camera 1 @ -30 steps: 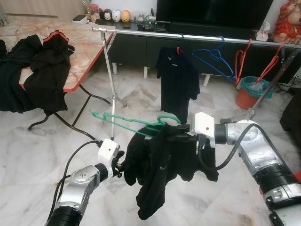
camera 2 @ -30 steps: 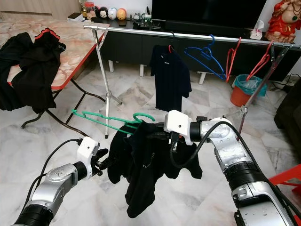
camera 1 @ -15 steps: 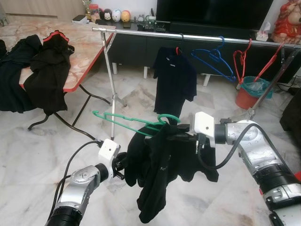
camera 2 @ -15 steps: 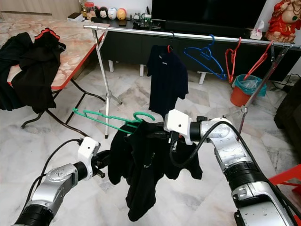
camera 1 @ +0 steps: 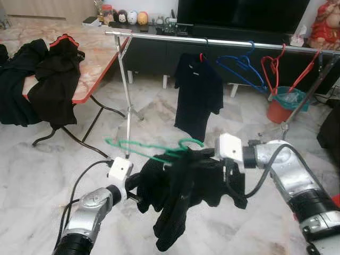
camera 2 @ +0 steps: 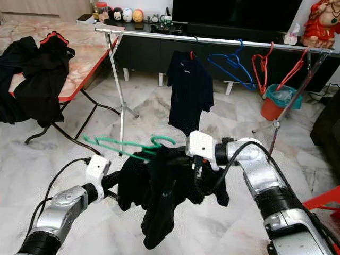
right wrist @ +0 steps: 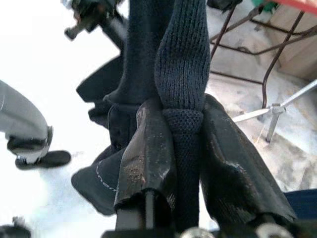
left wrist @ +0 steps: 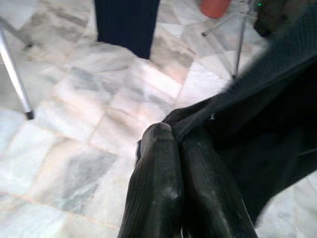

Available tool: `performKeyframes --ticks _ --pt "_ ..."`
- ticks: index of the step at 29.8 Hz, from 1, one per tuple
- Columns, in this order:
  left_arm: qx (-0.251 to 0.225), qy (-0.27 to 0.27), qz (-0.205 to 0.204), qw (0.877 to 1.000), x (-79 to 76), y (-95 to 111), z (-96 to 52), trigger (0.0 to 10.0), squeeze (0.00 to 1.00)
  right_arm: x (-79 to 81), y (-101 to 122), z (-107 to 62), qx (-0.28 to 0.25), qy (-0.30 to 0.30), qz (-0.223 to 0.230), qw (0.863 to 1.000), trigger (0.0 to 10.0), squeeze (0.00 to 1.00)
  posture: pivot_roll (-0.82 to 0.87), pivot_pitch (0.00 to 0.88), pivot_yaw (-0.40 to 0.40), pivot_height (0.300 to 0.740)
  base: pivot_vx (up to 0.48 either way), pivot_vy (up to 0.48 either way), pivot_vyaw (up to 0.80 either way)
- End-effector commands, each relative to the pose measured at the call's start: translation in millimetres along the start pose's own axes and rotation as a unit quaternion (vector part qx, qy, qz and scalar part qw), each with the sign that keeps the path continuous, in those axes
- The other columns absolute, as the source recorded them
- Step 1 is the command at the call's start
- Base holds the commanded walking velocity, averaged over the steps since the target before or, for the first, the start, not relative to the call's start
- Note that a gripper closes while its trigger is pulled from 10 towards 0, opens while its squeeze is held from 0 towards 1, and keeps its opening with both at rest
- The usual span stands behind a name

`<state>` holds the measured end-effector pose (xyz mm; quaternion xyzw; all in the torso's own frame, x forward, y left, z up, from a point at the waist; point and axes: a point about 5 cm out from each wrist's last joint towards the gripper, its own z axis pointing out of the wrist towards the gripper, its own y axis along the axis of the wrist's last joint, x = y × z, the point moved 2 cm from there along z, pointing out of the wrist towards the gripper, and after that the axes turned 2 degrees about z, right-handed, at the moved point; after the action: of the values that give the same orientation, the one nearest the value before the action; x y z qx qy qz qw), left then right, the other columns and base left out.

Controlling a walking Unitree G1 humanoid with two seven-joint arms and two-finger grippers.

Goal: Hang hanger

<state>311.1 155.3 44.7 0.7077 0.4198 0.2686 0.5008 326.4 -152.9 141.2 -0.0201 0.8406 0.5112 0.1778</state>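
Keep your right tool (camera 2: 180, 155) clamped on the dark knit collar of the black shirt (camera 1: 186, 183) and your left tool (camera 1: 134, 183) pinched together on its upper left side, then draw the shirt open so the green hanger's free left end can go inside it. The hanger sits just above and between your two tools, threaded into the shirt only at its right end. The rail lies well ahead of and above them, with free space beside the hung shirt (camera 1: 199, 93).
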Motion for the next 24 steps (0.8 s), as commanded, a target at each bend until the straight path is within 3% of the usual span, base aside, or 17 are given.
performKeyframes --ticks 1,12,16,22,24 --pt "0.001 0.007 0.001 1.000 2.6 -2 -0.7 0.0 0.00 -2.1 3 -5.6 0.000 -0.003 -0.014 1.000 0.0 0.00 0.05 0.000 -0.048 0.740 0.000 0.000 0.00" --pt "0.014 0.021 -0.004 1.000 5.8 -10 -4.5 0.0 0.00 1.8 -13 -18.7 0.046 0.010 -0.012 0.999 0.0 0.00 0.05 0.000 -0.042 0.740 0.000 0.000 0.00" --pt "0.019 0.020 0.000 1.000 6.3 -11 -5.2 0.0 0.00 10.7 -31 -28.2 0.128 0.052 -0.036 0.990 0.0 0.00 0.04 0.000 -0.042 0.740 0.000 0.000 0.00" --pt "0.024 0.018 0.006 1.000 5.8 -12 -5.3 0.0 0.00 9.5 -37 -27.6 0.156 0.046 -0.037 0.986 0.0 0.00 0.04 0.000 -0.042 0.740 0.000 0.000 0.00" --pt "0.029 0.013 0.011 0.999 4.2 -14 -5.4 0.0 0.00 10.9 -50 -31.3 0.224 0.055 -0.065 0.971 0.0 0.00 0.05 0.000 -0.041 0.740 0.000 0.000 0.00"
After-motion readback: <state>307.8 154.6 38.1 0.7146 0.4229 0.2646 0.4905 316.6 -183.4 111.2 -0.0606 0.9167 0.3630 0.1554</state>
